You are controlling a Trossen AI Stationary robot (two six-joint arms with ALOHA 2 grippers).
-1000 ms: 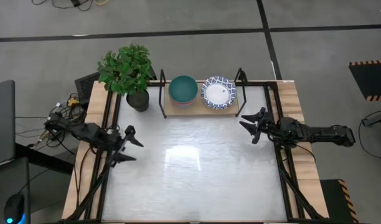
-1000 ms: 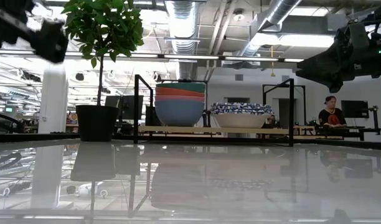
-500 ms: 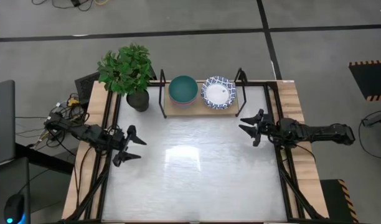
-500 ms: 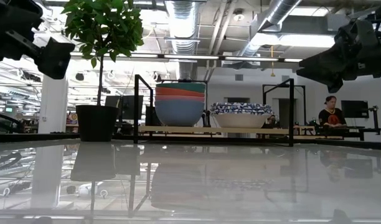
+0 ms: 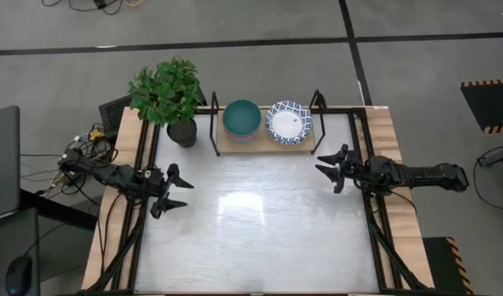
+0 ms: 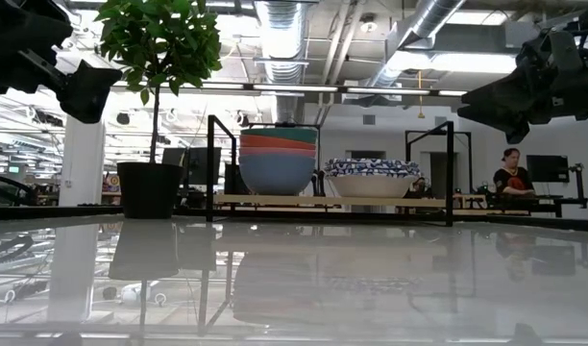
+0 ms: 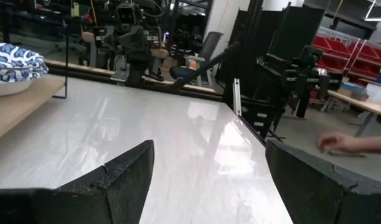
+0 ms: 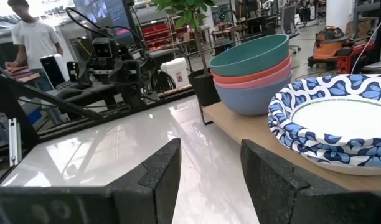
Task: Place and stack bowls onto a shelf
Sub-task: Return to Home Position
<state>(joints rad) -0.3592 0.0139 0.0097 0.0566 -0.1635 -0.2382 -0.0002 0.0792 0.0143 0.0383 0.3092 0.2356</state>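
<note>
On the shelf (image 5: 264,140) at the table's far edge stand two stacks of bowls. A teal bowl on a red, a pink and a blue one (image 6: 277,159) (image 8: 256,68) forms the left stack (image 5: 242,117). White bowls with blue patterned rims (image 5: 288,123) (image 6: 371,178) (image 8: 340,124) (image 7: 10,65) form the right one. Both stacks rest with their bases on the wooden plank (image 6: 409,201). My left gripper (image 5: 182,191) (image 7: 209,168) hovers open over the table's left side. My right gripper (image 5: 324,167) (image 8: 210,162) hovers open near the shelf's right end, pointing toward the bowls.
A potted plant (image 5: 168,94) (image 6: 150,187) stands left of the shelf at the far left corner. The shelf's black wire end frames (image 6: 209,168) rise above the plank. The glossy tabletop (image 5: 260,222) stretches between the arms. People (image 8: 28,37) and a hand (image 7: 346,143) show beyond the table.
My left gripper has moved a little toward the table's right and come down slightly, staying open. The bowls and the shelf have kept still.
</note>
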